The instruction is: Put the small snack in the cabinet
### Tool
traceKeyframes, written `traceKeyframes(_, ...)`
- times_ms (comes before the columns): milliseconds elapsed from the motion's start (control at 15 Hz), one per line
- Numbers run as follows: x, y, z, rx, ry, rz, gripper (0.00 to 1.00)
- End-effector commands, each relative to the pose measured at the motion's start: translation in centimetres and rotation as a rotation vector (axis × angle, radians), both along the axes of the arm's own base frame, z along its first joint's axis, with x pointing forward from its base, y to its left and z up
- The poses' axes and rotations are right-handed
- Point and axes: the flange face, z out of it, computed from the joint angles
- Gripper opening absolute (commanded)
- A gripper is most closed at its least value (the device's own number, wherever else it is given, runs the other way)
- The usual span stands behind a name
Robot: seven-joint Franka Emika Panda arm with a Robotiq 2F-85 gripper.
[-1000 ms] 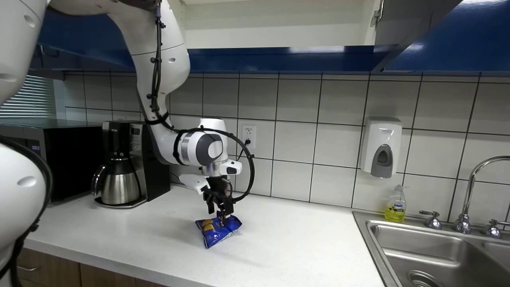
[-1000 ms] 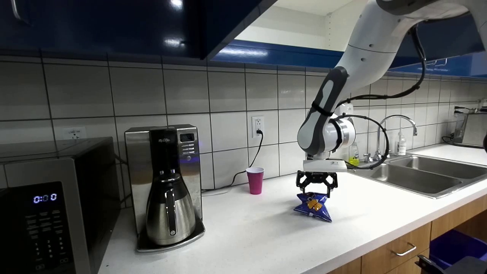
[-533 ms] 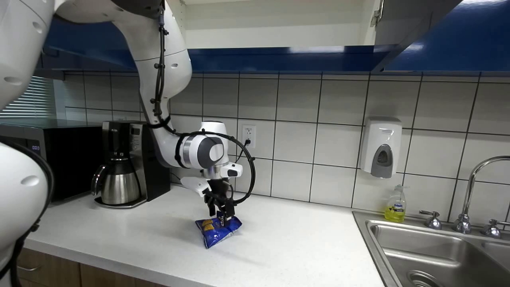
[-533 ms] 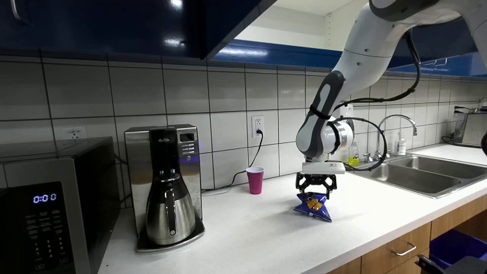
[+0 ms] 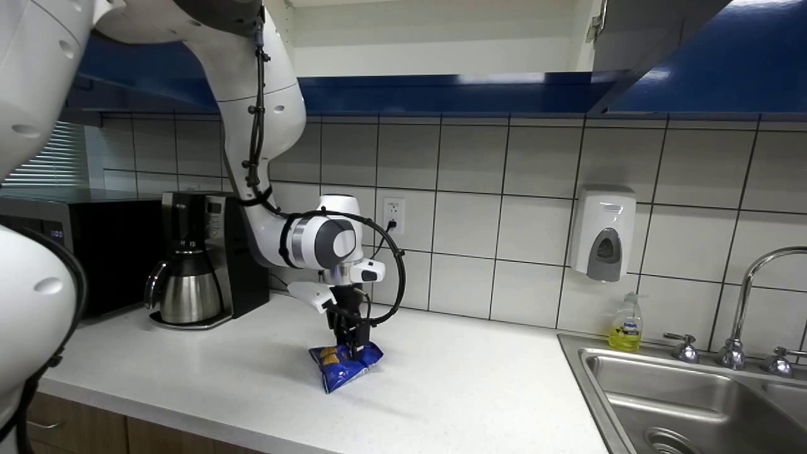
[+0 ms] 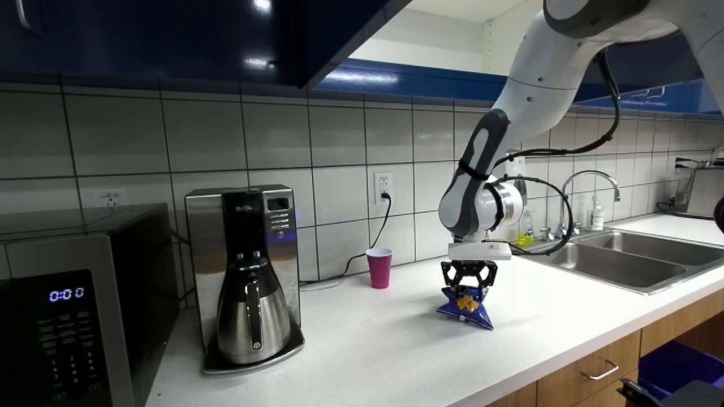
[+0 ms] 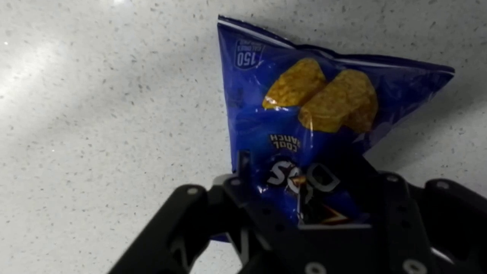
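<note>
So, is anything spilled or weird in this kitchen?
No spill shows. The microwave reads 0:00, odd, as if nobody set its clock. The cabinet stands open, though probably on purpose for the snack bag.

In both exterior views, the counter (image 5: 479,378) is bright; glare marks the glossy cabinet (image 5: 403,94); the wall (image 5: 473,154) beneath it is dimmer. Soft shadow falls beside the bag (image 5: 343,373). In the wrist view, light is lower; diffuse glare lies at upper left; small highlights dot the bag; my gripper (image 7: 298,163) is dark and defocused.
</note>
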Motion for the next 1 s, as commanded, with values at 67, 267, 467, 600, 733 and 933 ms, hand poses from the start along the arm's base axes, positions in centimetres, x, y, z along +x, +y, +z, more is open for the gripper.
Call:
traceKeyframes(67,0.7,0.0,0.1,-0.005,-0.015,-0.018,0.26)
traceKeyframes(267,0.7,0.1,0.1,-0.007,-0.016,-0.015,0.01)
traceKeyframes(467,0.8,0.2,0.2,-0.008,-0.021,-0.013,0.00)
traceKeyframes(600,1.0,0.2,0.4,-0.009,-0.026,-0.013,0.01)
traceKeyframes(733,1.0,0.1,0.4,-0.009,-0.025,-0.013,0.00)
traceKeyframes(933,1.0,0.0,1.2,-0.014,-0.030,-0.002,0.00)
